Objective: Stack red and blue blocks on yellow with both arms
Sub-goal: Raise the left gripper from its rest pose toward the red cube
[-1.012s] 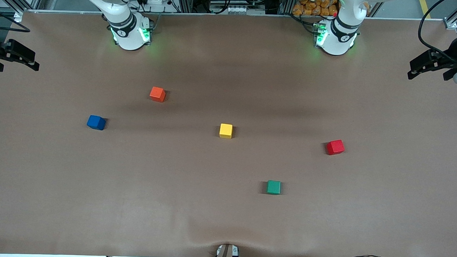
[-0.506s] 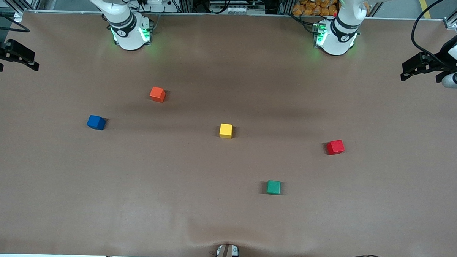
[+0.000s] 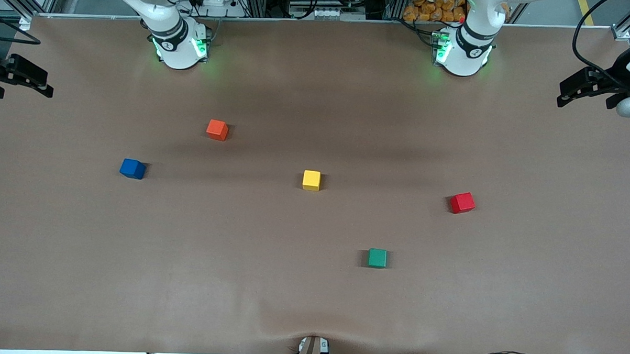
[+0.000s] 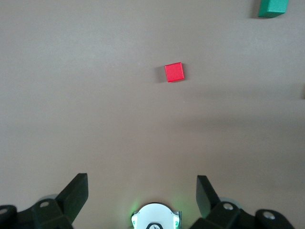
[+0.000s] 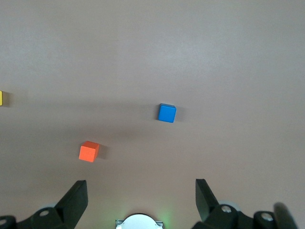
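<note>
The yellow block (image 3: 311, 180) sits mid-table. The blue block (image 3: 132, 169) lies toward the right arm's end, and the red block (image 3: 462, 202) toward the left arm's end. All three rest apart on the brown table. My left gripper (image 3: 572, 91) hangs high over the table's edge at the left arm's end, open and empty. In the left wrist view its open jaws (image 4: 143, 191) frame bare table, with the red block (image 4: 174, 72) well ahead of them. My right gripper (image 3: 40, 81) hangs open over the table's edge at the right arm's end. Its wrist view shows the blue block (image 5: 167, 113) and the edge of the yellow block (image 5: 1, 98).
An orange block (image 3: 217, 129) sits closer to the right arm's base than the blue block does. A green block (image 3: 377, 258) lies nearer to the front camera than the yellow one. Each also shows in a wrist view, the orange block (image 5: 89, 151) and the green block (image 4: 273, 8). Brown paper (image 3: 310, 302) covers the table.
The left gripper has shifted slightly back and forth over its end of the table. The blocks and the right gripper have not moved.
</note>
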Available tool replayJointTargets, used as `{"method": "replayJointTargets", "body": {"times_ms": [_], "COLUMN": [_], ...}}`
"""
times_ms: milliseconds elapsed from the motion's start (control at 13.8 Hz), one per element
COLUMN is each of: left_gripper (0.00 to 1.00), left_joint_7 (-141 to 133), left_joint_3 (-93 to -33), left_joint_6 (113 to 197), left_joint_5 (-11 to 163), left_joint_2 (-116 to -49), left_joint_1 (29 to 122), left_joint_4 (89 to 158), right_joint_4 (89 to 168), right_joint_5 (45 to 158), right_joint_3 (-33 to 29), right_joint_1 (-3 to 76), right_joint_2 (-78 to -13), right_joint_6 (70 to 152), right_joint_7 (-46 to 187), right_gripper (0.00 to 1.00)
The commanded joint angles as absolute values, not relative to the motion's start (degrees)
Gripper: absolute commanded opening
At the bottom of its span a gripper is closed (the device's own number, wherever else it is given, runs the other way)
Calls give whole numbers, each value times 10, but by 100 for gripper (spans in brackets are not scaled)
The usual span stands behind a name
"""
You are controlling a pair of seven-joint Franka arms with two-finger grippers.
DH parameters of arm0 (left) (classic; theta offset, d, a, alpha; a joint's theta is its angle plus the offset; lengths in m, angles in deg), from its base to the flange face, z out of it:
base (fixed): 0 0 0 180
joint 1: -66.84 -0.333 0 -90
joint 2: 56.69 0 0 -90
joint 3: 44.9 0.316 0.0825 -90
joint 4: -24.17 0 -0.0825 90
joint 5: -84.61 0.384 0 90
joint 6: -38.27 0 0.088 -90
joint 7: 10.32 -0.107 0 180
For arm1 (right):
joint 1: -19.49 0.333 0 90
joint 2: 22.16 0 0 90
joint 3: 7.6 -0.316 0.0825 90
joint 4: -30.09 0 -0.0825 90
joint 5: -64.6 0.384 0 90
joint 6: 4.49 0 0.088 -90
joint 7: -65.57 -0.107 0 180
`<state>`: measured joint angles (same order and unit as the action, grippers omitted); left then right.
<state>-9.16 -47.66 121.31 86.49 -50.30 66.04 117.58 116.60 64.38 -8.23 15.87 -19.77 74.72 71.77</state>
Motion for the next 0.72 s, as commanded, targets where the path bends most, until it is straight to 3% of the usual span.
{"method": "replayJointTargets", "body": {"times_ms": [0,650], "left_gripper": [100,100], "left_joint_7": [-88,-87], "left_joint_3": [-479,-494], "left_joint_6": [1204,1204], "left_joint_5": [862,854], "left_joint_2": [-510,-505], "left_joint_1": [659,659], "left_joint_4": [1165,1222], "right_joint_4": [1156,1156], "right_joint_5": [642,647], "right_joint_3": [-87,-87], "right_joint_1": [151,151], "right_joint_2": [-202,-202], "right_joint_6": [741,742], "right_joint_7": [718,718], "right_gripper": [100,100]}}
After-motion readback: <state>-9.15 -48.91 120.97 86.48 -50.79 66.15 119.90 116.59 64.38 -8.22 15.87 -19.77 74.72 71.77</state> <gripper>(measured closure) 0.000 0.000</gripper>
